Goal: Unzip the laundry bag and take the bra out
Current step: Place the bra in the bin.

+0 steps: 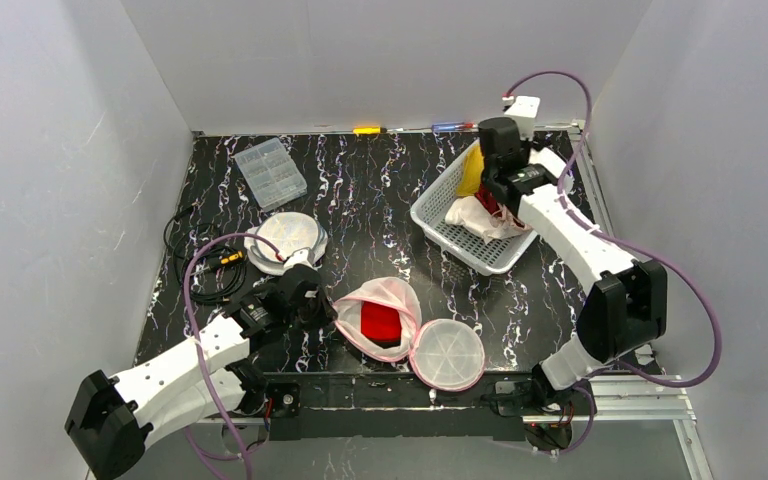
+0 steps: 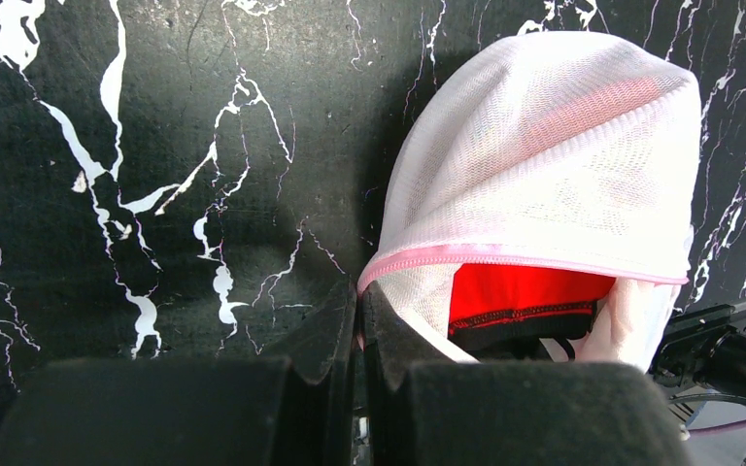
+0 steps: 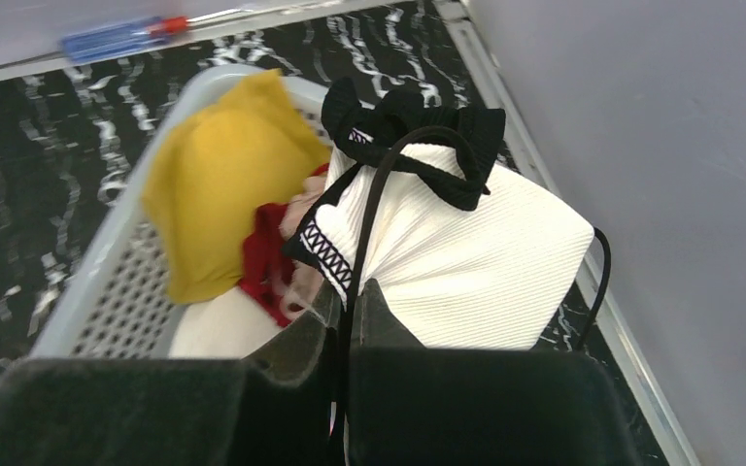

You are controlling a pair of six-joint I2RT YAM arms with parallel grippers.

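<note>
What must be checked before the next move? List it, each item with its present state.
1. Left tool shut on the laundry bag at its pink zip edge: ok.
2. Bag unzipped, mouth gaping: ok.
3. Red bra out of the bag: not ok, it lies inside the mouth.
4. Right tool free to reach in: not ok, it is shut on the black strap of a white bra.
5. White bra over the basket: ok; whether it rests in the basket, cannot tell.
</note>
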